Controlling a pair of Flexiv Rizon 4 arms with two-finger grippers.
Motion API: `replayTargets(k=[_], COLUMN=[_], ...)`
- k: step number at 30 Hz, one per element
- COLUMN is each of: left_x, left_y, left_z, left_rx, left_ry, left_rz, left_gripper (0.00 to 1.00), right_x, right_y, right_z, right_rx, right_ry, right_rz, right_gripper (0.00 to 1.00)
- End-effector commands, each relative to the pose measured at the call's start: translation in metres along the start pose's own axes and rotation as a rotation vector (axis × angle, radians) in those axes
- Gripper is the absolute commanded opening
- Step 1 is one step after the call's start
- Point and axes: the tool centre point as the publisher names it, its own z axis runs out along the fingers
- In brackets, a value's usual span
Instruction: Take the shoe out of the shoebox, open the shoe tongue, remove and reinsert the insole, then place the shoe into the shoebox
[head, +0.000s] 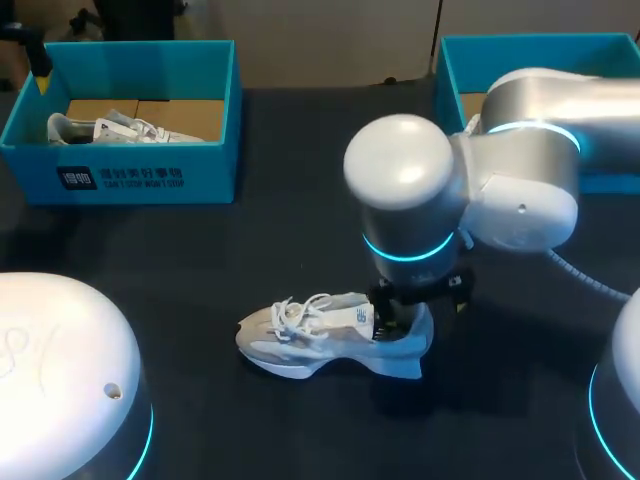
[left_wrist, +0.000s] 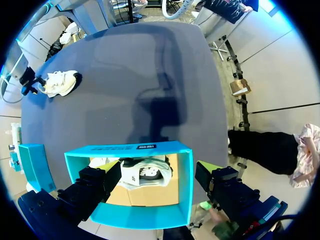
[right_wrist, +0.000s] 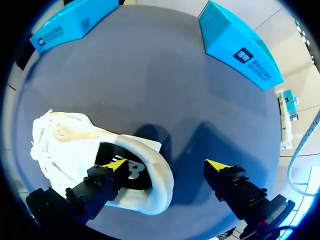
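Sneaker (head: 330, 335) sits on its sole near the middle of the desk's (head: 300, 180) near edge, toe toward the left edge. Your right fingers (right_wrist: 114, 167) stand wide open at its heel, one tip over the shoe's opening, the other outside it, gripping nothing. Your left fingers (left_wrist: 102, 180) hang wide open and empty above the shoebox (left_wrist: 135, 148) at the far left corner, where a second sneaker (left_wrist: 147, 172) lies inside.

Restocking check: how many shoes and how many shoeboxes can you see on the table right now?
Shoeboxes: 2 (left shoebox, right shoebox)
Shoes: 2 (table shoe, boxed shoe in the left shoebox)
Total: 4
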Motion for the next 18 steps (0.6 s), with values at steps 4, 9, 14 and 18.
replayTargets(k=[4, 9, 14, 18], left_x=[0.000, 0.000, 0.000, 0.000], left_y=[-0.002, -0.002, -0.002, -0.002], left_z=[-0.001, -0.001, -0.001, -0.001], left_rx=[-0.003, -0.003, -0.003, -0.003], left_ry=[0.003, 0.003, 0.003, 0.003], left_rz=[0.000, 0.000, 0.000, 0.000], left_gripper=[1.00, 1.00, 1.00, 1.00], right_x=[-0.018, -0.028, -0.035, -0.044], right_y=[0.002, 0.004, 0.007, 0.006], right_z=[-0.030, -0.050, -0.063, -0.068], right_rx=[0.017, -0.028, -0.040, -0.065], right_ry=[0.028, 0.083, 0.135, 0.185], right_rz=[-0.002, -0.054, -0.145, -0.239], right_gripper=[1.00, 1.00, 1.00, 1.00])
